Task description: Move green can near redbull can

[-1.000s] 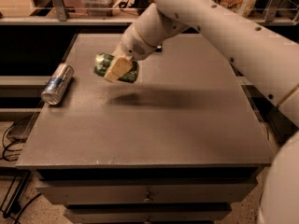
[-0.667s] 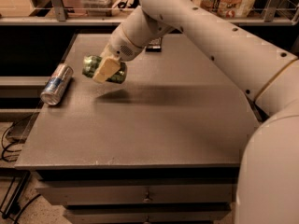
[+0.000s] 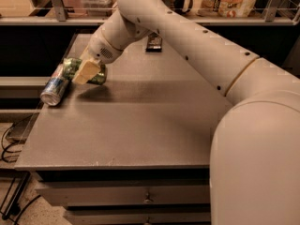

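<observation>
The gripper (image 3: 85, 72), fingers opening around the green can (image 3: 71, 68), releases it at the worktop's (image 3: 140, 125) left edge, just right of the redbull can (image 3: 54, 86), which lies lengthwise along that edge.

claw (image 3: 87, 72) over left of table (image 3: 140, 125) | opening around green can (image 3: 70, 68) | just beside lying redbull can (image 3: 55, 85)
</observation>
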You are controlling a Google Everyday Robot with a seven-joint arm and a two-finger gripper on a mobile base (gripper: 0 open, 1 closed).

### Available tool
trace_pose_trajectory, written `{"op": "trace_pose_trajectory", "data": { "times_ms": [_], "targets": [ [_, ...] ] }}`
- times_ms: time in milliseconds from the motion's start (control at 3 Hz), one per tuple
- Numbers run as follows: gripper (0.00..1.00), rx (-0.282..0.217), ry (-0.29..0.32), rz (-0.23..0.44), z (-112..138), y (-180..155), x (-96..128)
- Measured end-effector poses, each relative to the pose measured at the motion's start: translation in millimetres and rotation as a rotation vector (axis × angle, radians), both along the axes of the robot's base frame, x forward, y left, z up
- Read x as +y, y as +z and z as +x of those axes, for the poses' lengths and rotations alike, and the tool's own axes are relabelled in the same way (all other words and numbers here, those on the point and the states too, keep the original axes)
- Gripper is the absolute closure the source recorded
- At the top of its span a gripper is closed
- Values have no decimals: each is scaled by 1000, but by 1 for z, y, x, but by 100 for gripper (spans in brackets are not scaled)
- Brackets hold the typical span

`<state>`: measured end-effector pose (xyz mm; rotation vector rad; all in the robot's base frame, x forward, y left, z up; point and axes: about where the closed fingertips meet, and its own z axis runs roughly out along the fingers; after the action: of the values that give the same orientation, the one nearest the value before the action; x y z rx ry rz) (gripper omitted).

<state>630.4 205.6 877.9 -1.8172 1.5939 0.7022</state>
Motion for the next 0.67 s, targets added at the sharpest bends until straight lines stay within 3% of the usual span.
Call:
{"op": "trace_pose_trajectory", "data": {
  "times_ms": [333,667],
  "targets": [
    [12,2,5,-1,-2,-3,9],
    [0,-7,-8,-14,-3,-5,8]
  ]
}}
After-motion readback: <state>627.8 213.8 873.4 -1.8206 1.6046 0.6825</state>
